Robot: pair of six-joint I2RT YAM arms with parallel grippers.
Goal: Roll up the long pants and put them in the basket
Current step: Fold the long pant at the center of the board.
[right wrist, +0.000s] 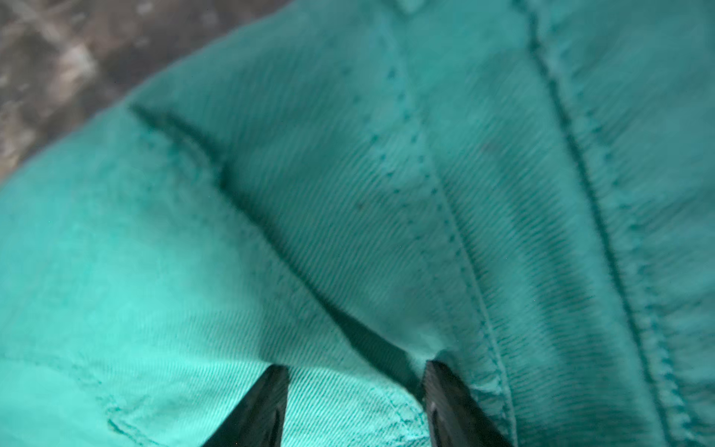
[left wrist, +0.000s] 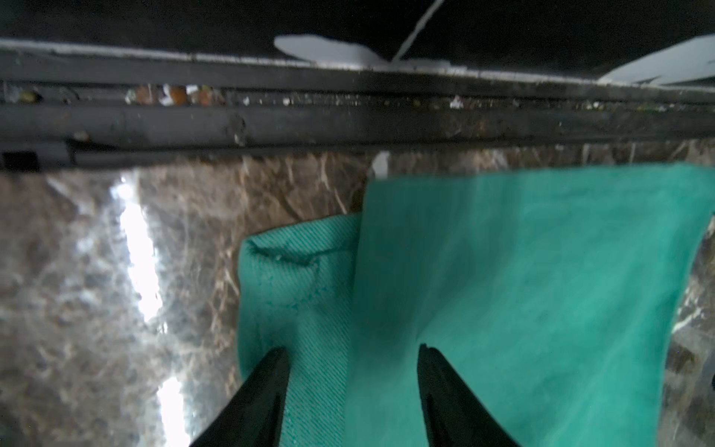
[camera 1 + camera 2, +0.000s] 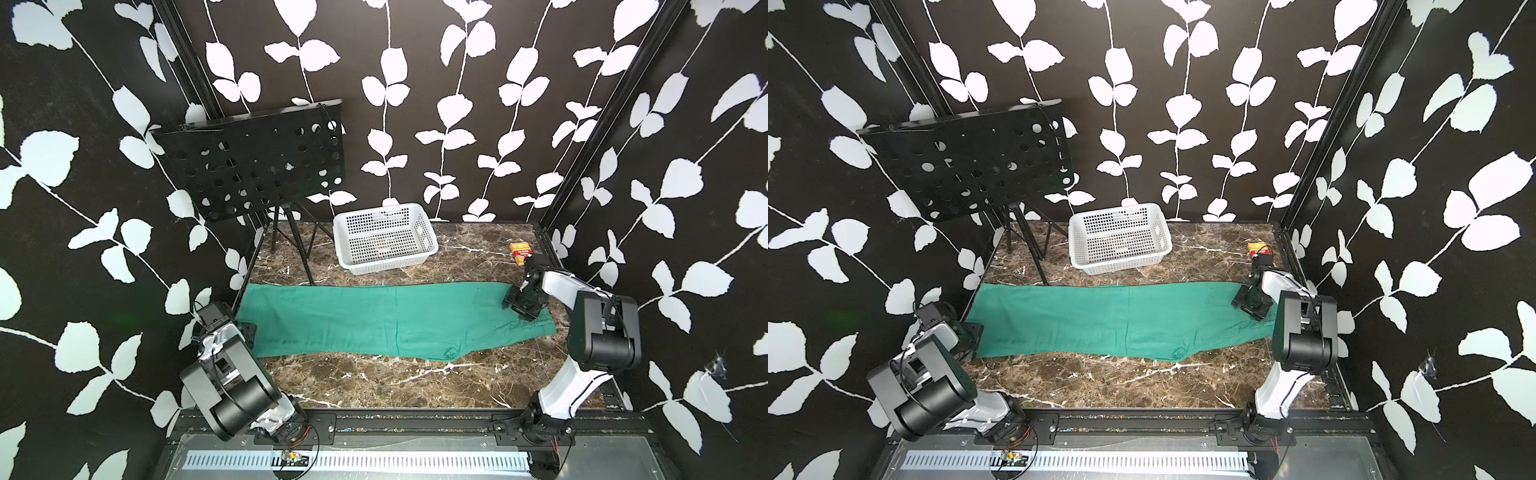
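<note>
- The left tool [image 3: 248,332] sits low at the left end of the long pants [image 3: 395,320], close to the left edge of the worktop [image 3: 374,386]. In the left wrist view its 2 fingers [image 2: 271,371] stand apart over the cloth [image 2: 541,290] and clasp nothing, so this tool [image 2: 354,350] is released.
- That same view shows 2 leg ends there, one lying over the other and offset from it, just beside the dark frame rail [image 2: 348,124].
- A black perforated music stand [image 3: 257,162] rises on its tripod at the far left corner, well behind the pants.
- In both top views the pants [image 3: 1121,320] lie flat and unrolled in a long teal band across the worktop [image 3: 1100,382], running from the left edge almost to the right edge, with a small bulge on the near edge right of the middle.
- A white basket [image 3: 390,266] stands behind the middle of the pants, near them but apart.
- A small yellow and red box [image 3: 520,251] lies at the far right, behind the right arm.
- The right tool [image 3: 521,307] is down on the right end of the pants. In the right wrist view its fingers [image 1: 267,398] are spread on seamed, stitched cloth [image 1: 348,193], with a crease running up to one tip, and this tool [image 1: 356,367] is also released.
</note>
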